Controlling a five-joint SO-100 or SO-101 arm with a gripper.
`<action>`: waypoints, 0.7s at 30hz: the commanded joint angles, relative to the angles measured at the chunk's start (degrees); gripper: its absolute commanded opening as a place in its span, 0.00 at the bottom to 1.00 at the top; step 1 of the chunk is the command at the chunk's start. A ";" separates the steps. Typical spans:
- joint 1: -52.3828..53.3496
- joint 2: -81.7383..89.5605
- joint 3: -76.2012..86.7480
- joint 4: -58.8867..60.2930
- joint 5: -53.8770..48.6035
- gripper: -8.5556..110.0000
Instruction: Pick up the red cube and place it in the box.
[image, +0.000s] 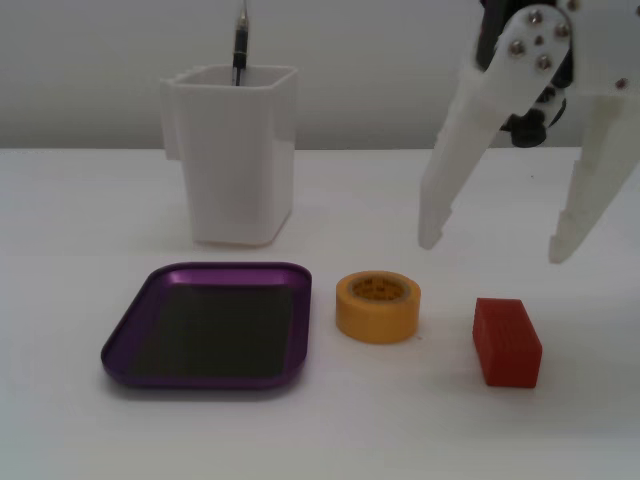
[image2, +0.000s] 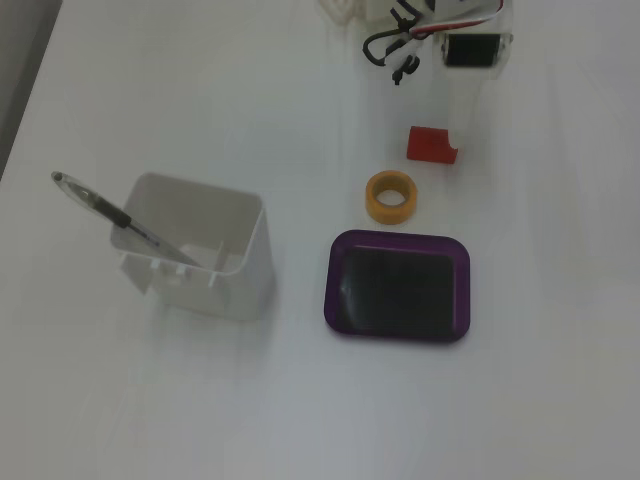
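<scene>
I find the cube (image: 507, 342) lying flat on the white table (image: 80, 200), untouched, at the right end of the row in a fixed view; in the top-down fixed view it (image2: 431, 144) sits just below the arm, partly covered at its right edge by a white finger. The gripper (image: 495, 244) hangs above and slightly behind the cube, clear of it, fingers spread wide with nothing between them. I note the left finger (image: 452, 160) and the right finger (image: 590, 170) both point down toward the table.

Just left of the cube, apart from it, stands a yellow tape roll (image: 377, 305) on its flat side. Left of the roll, near but not touching, lies the box (image: 208, 325), empty, dark floor showing. Behind the box stands a tall white container (image: 233, 152) holding a pen (image2: 112, 211) that leans over its rim.
</scene>
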 joint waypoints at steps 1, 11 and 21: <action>-0.88 0.00 -0.79 0.35 0.53 0.30; 0.70 0.44 17.40 -12.57 0.53 0.30; 0.70 0.00 20.39 -16.26 0.53 0.30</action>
